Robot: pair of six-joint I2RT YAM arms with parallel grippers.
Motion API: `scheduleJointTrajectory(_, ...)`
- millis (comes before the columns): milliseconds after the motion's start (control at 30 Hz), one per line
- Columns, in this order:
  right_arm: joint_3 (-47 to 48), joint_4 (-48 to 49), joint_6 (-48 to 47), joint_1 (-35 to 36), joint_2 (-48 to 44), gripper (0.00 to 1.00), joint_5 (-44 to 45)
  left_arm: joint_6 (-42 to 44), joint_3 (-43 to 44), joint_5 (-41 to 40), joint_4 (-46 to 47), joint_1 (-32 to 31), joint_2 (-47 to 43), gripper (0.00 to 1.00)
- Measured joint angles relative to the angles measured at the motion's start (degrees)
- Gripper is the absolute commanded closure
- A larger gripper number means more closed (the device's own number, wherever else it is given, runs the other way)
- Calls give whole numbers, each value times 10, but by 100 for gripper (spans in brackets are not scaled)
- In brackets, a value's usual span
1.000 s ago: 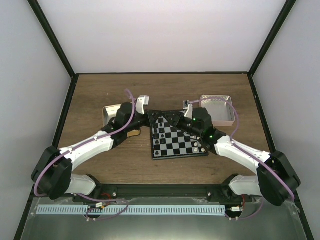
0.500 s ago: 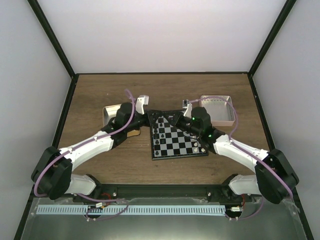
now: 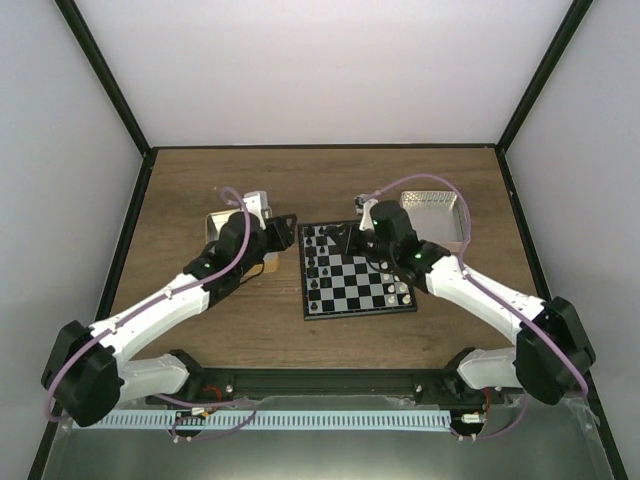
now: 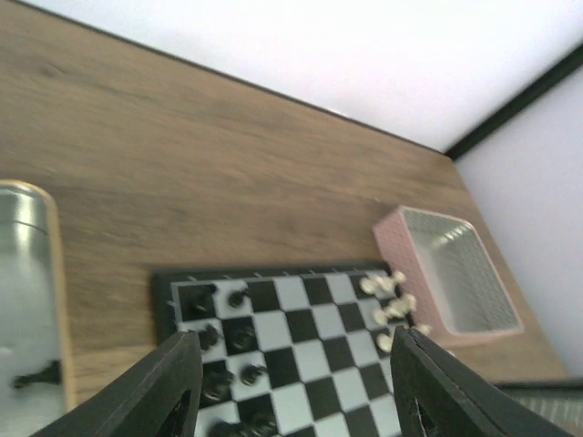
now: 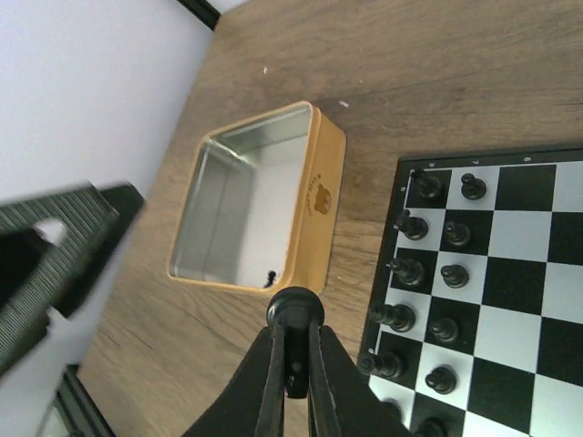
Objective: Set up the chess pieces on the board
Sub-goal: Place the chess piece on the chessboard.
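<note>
Chess pieces first: one black, round-topped piece [image 5: 293,311] is pinched between the closed fingers [image 5: 270,382] of my right gripper [image 5: 293,344], lifted clear of the surface. From above, this gripper [image 3: 352,237] hangs over the far edge of the board [image 3: 355,300].

My left gripper [image 4: 296,391] has its fingers [image 4: 173,387] spread well apart with nothing between them. It hovers just left of the board's far left corner, partly over a gold tin [image 5: 314,173].

The other black chess pieces [image 5: 428,273] stand in two rows down the left side of the board. A few white pieces [image 4: 392,305] gather along its right edge. The middle squares are bare black and white checks.

The gold tin sits on the wooden table [image 3: 200,180] just left of the board. It is open, and one small black piece [image 5: 270,276] lies inside it at the near wall. A pink tin [image 3: 435,215], also open, sits just beside the board's far right corner, close to the white pieces.
</note>
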Motion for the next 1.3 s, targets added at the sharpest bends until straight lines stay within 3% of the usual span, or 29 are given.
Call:
scheduleJointTrajectory(233,97,-172,-95,62,57,99,54,71,40,-126,-71,1,-57,37)
scheduleJointTrajectory(567,182,-340,-129,163,170,99,103,163,40,-261,-77,1,-181,30)
scheduleJointTrajectory(1300,254,-427,-127,196,279,99,153,171,10,-289,-68,1,-205,28)
